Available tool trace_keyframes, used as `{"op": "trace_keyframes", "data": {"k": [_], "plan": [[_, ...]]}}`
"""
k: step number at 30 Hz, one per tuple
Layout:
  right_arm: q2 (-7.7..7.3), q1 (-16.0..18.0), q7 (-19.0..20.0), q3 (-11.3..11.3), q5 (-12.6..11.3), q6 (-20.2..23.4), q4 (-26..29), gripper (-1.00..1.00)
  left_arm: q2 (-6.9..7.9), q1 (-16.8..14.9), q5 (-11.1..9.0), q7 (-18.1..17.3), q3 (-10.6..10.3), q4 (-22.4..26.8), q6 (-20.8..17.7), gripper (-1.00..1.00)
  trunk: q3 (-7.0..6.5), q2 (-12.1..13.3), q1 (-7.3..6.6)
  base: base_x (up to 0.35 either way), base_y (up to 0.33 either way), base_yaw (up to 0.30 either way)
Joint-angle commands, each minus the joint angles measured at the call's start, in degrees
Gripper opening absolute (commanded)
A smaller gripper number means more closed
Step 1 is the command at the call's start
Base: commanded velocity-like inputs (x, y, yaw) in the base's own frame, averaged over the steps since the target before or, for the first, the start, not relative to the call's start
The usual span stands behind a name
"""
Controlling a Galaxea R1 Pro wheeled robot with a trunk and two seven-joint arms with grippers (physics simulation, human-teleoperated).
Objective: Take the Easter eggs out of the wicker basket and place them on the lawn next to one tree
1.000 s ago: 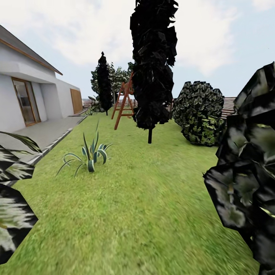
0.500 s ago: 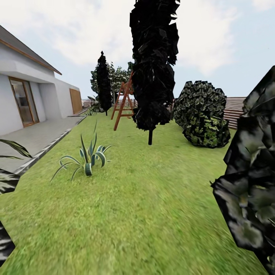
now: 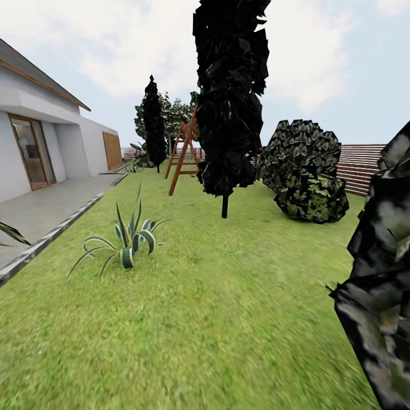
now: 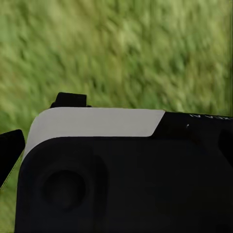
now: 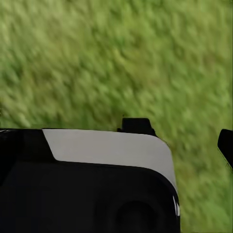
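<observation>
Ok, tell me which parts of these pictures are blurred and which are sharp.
Head view: the mottled green lawn smears toward the bottom edge, while the spiky striped plant and orange wooden ladder stay fairly crisp. Left wrist view: grass streaked, black-and-white gripper housing sharp. Right wrist view: grass blurred the same way.

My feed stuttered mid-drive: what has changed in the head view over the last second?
The camera moved forward, so the whole picture shifted: the spiky plant slid lower-left, the dark foliage retreated toward the right edge, more fence appeared. The lawn, house and ladder themselves stayed put.
</observation>
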State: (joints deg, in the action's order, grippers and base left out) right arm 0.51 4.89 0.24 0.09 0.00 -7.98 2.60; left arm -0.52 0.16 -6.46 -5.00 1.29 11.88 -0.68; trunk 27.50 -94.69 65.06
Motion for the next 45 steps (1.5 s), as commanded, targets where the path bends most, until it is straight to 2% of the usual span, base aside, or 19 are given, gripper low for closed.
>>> {"op": "trace_keyframes", "data": {"k": [1,45], "plan": [[-0.03,0.0,0.0,0.0,0.0,-0.2,-0.1,1.00,-0.01,0.0,-0.6,-0.2,0.1,0.1,-0.1,1.00,0.05,0.0,0.03,0.327,0.000,0.000],[-0.04,0.0,0.0,0.0,0.0,-0.2,-0.1,1.00,-0.01,0.0,-0.6,-0.2,0.1,0.1,-0.1,1.00,0.05,0.0,0.03,0.327,0.000,0.000]]}}
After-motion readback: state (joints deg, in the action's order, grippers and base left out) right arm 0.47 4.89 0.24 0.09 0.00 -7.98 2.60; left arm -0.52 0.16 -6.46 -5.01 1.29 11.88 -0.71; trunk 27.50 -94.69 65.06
